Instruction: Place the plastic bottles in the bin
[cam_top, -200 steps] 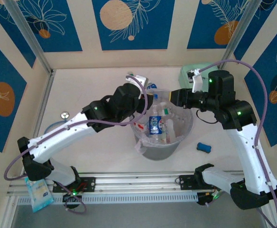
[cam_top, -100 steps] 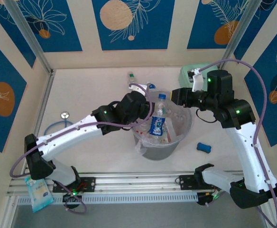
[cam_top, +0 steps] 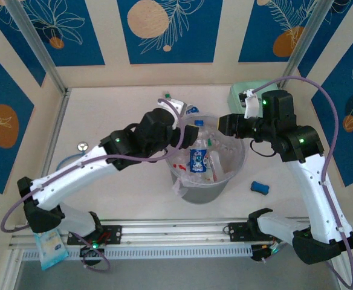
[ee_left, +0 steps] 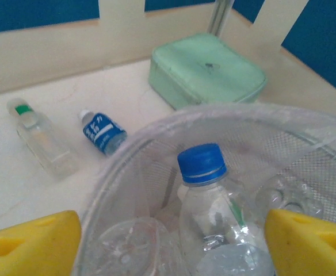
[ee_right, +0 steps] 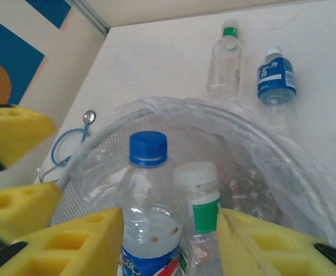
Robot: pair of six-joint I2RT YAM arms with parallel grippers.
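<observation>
Left gripper (ee_left: 168, 244) opened wider, blue-capped bottle (ee_left: 201, 164) upright in bin (ee_left: 225, 109)

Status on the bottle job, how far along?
Done: the blue-capped bottle stands in the bin beside a white-capped bottle and others. In hand: nothing; the left end effector stands open over it. Left: the green-capped bottle and blue-labelled bottle lie on the table beyond the bin.

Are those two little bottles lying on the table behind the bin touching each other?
Apart. The left wrist view shows a strip of bare table between the green-capped bottle and the blue-labelled bottle.
</observation>
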